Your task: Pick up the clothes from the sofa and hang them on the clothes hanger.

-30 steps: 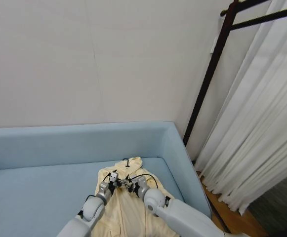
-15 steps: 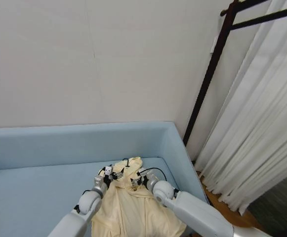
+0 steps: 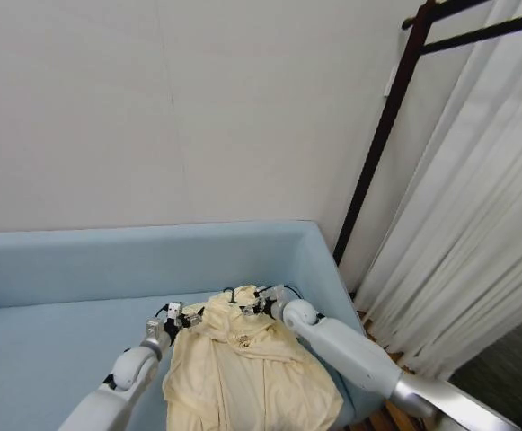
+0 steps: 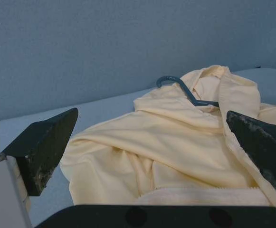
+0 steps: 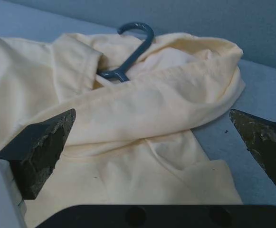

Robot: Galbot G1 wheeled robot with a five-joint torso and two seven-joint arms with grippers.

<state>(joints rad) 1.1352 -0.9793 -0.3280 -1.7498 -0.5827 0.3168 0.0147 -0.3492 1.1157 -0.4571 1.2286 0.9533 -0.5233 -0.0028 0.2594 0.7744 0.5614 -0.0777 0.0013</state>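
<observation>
A pale yellow garment (image 3: pixel 247 364) lies spread on the seat of the light blue sofa (image 3: pixel 72 269), at the end nearest the armrest. A dark blue hanger (image 5: pixel 134 43) sits inside the garment's neck opening, its hook poking out past the collar toward the sofa's backrest.

The left end effector (image 4: pixel 152 111) hovers low at the garment's left shoulder. Its dark fingers (image 4: pixel 42 147) are spread wide, with folded cloth lying ahead of them and nothing pinched. The right end effector (image 5: pixel 152 111) is at the garment's right side, just by the collar. It is spread just as wide and grips nothing.

Beyond the garment, past the sofa's armrest, a dark wooden clothes rack (image 3: pixel 379 139) stands against the white wall (image 3: pixel 171 108), with a white curtain (image 3: pixel 476 233) hanging just beside it.
</observation>
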